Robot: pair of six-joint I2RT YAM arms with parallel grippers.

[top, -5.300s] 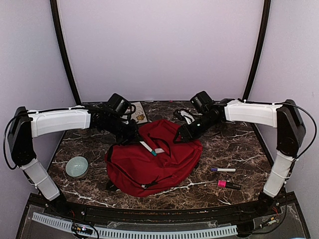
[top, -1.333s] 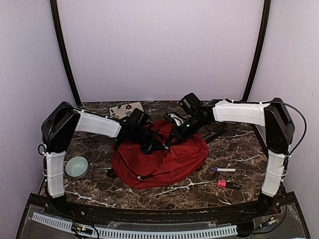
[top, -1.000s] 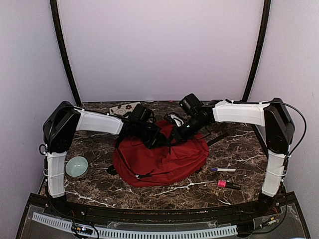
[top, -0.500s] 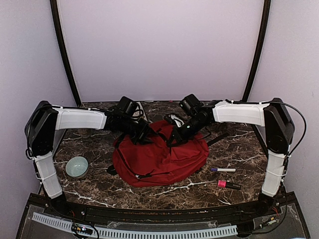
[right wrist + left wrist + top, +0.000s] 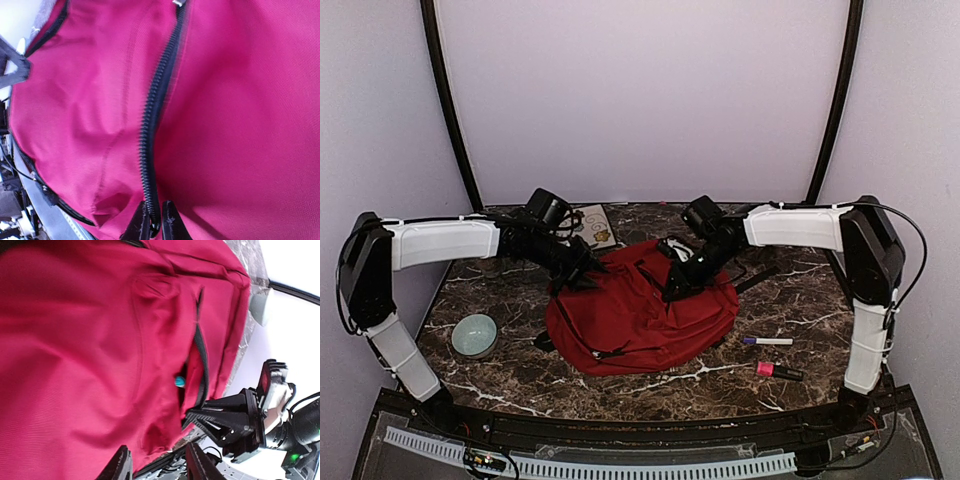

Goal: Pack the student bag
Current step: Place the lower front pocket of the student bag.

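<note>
The student bag lies slumped in the middle of the dark marbled table, between my two arms. My left gripper hangs over its back left part with the jaws apart, red cloth beneath them. My right gripper sits low on the bag's back right part. Its jaws stand almost together, and the black zip runs into the narrow gap between them; I cannot tell whether they pinch it. From my left wrist I see a black-edged slit in the bag gaping a little, and a small teal tip shows inside it; what it belongs to is too small to tell. A pale green bowl stands on the table left of the bag, apart from it. To the bag's right, outside it, lie a white marker with a purple cap and, nearer to me, a pink and black marker. A printed card lies at the table's back, behind my left wrist.
</note>
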